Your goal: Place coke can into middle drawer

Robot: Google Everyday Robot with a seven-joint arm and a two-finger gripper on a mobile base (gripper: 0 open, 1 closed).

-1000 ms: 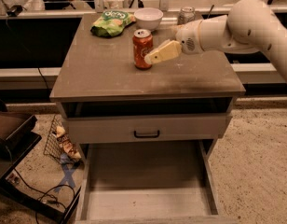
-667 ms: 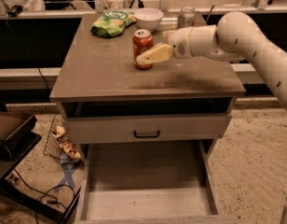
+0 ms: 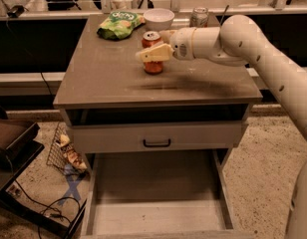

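Gripper (image 3: 151,47): couldn't tell grip state, saw it right at the one coke can (image 3: 153,66) on the cabinet top (image 3: 103,73). Counted one pulled-out middle drawer (image 3: 156,214), one pale can (image 3: 199,17), one bowl (image 3: 159,19).

The gripper (image 3: 152,45), at the coke can (image 3: 153,67), looks like smooth matt cream plastic; the can is shiny metal. Under the can, the tabletop (image 3: 108,78) has a smooth dull sheen.
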